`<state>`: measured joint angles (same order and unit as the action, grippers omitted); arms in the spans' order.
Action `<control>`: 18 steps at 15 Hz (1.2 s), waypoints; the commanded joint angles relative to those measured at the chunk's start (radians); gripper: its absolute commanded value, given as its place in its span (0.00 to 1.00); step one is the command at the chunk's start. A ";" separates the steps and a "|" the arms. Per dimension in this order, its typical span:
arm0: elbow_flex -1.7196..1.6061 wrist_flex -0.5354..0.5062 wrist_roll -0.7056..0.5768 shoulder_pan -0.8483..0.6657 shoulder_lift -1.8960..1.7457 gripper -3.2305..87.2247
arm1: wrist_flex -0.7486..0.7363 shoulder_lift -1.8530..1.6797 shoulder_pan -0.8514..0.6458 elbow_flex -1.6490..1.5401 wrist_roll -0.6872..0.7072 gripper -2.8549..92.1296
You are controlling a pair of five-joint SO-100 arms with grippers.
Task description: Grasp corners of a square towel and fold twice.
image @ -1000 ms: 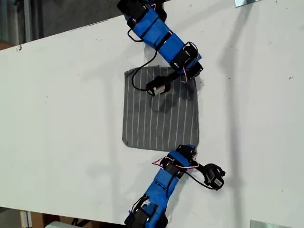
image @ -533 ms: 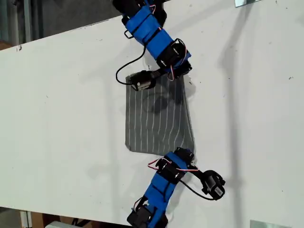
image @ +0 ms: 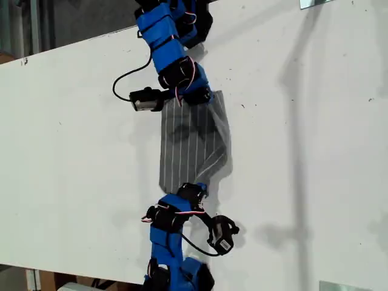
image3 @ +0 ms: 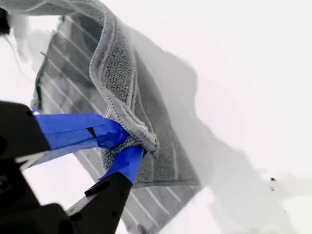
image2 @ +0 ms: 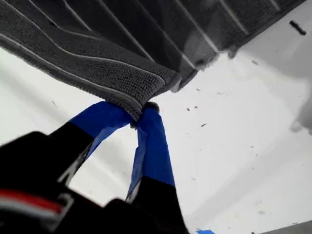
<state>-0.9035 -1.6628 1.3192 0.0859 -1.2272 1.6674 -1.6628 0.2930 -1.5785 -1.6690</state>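
the bench (image: 73, 151) lay bare and wide on the exterior view's left. mid-frame the towel (image: 191, 145) lay with its right edge lifted and folded over — my first tool (image2: 141, 114) clenched one corner (image2: 146, 100), my second tool (image3: 122, 144) clenched another corner (image3: 141, 136). open bench again on the right.

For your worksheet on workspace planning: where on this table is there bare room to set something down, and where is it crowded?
Bare table stretches wide on the exterior view's left of the towel, and equally on its right. The middle strip is crowded: one arm at the towel's far edge, another at its near edge, each gripper pinching cloth.
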 commanded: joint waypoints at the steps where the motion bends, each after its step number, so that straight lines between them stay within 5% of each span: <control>1: -0.012 -0.015 -0.083 -0.127 -0.060 0.03 | -0.052 -0.094 -0.129 -0.028 0.098 0.03; 7: -0.170 0.008 -0.210 -0.347 -0.069 0.03 | -0.126 -0.414 -0.419 -0.354 0.183 0.03; 18: -0.290 0.129 -0.325 -0.502 -0.008 0.03 | -0.301 -0.548 -0.629 -0.706 0.301 0.03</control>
<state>-1.2011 -1.5401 1.0262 -0.3774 -1.2210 1.3775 -2.1844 -0.3145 -2.2841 -1.3929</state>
